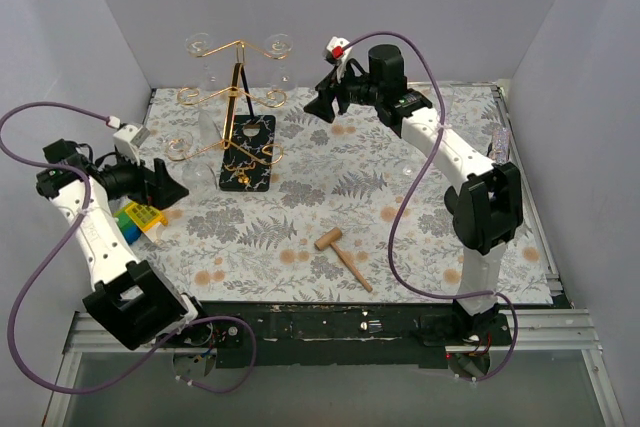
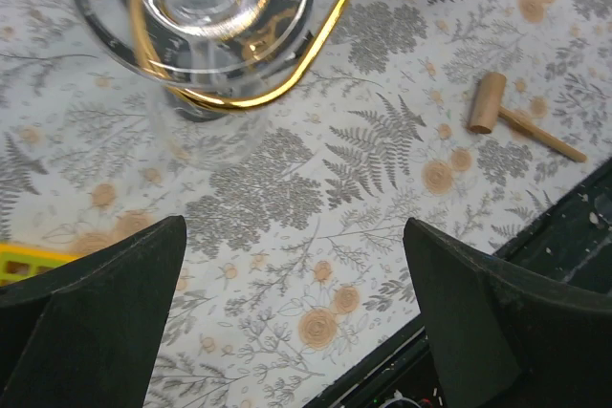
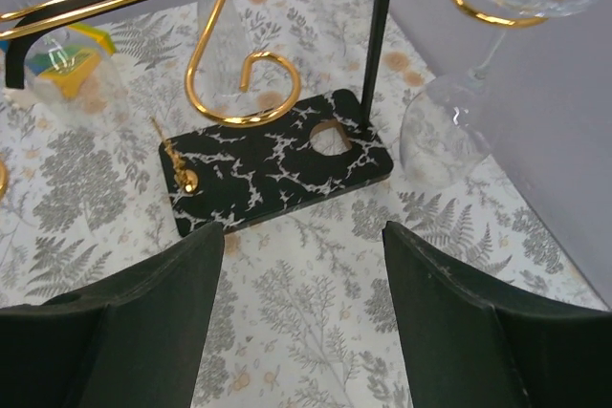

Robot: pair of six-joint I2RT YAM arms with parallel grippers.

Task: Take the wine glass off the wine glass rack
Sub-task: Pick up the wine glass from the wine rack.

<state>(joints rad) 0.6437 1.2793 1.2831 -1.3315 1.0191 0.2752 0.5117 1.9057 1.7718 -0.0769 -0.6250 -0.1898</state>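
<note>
- A clear wine glass (image 2: 191,7) hung upside down, its round foot caught in a gold wire loop on the rack's lower left arm, bowl below.
- The wine glass rack (image 1: 238,97) stood upright on its black base (image 3: 277,164) at the back left of the desk (image 1: 300,217), which was covered in a fern-print cloth.
- Other glasses (image 3: 440,140) hung from further arms of the rack; none had been lifted off.
- The left pincer (image 2: 295,236) was just short of the lower left glass, jaws wide apart with only cloth showing between them.
- The right pincer (image 3: 301,231) hovered on the rack's right side, tilted down toward the base, jaws also apart and holding nothing.
- A wooden mallet (image 1: 343,259) lay well apart, near the front of the desk.
- The step in hand looked like the approach: neither arm had a grip.
- The next move probably called for the left pincer to advance until the stem or bowl sat between its jaws, close gently, then slide the foot out along the open end of the loop without tugging the rack over.
</note>
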